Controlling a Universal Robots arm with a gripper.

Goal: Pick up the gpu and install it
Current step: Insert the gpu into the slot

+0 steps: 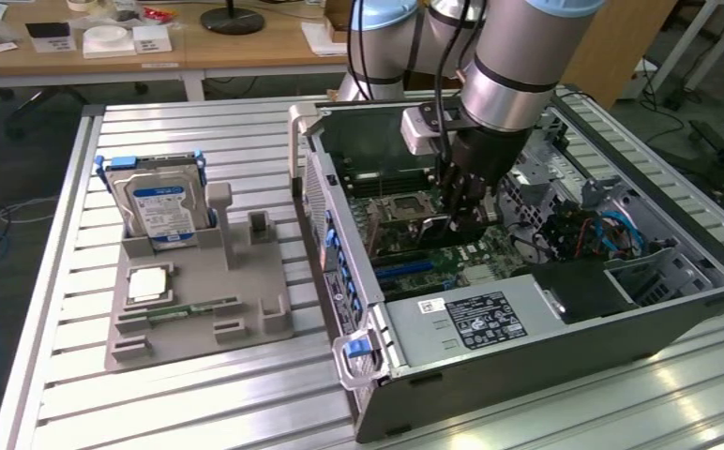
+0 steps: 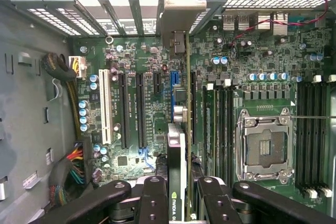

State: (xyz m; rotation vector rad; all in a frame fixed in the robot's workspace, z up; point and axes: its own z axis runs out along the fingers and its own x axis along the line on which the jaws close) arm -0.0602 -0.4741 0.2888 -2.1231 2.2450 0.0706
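The gpu point(image 2: 177, 153) stands on edge between my fingers point(image 2: 153, 200), seen edge-on, with its silvery end bracket point(image 2: 181, 9) up against the case's rear slot openings. My gripper point(image 2: 181, 205) is shut on it. The card lies along the line of the expansion slots point(image 2: 140, 109) on the green motherboard point(image 2: 252, 61); whether it touches a slot I cannot tell. In the exterior view my gripper point(image 1: 460, 223) reaches down into the open computer case point(image 1: 337, 234), low over the motherboard point(image 1: 399, 234), and the dark gpu point(image 1: 441, 231) shows between the fingers.
Beside the card are the empty CPU socket point(image 2: 262, 145), memory slots point(image 2: 310, 140) and a cable bundle point(image 2: 71, 166). The power supply point(image 1: 488, 319) fills the case's near end. On the table, a grey fixture point(image 1: 200, 309) holds a hard drive point(image 1: 162, 206), a chip point(image 1: 149, 281) and a memory stick point(image 1: 193, 307).
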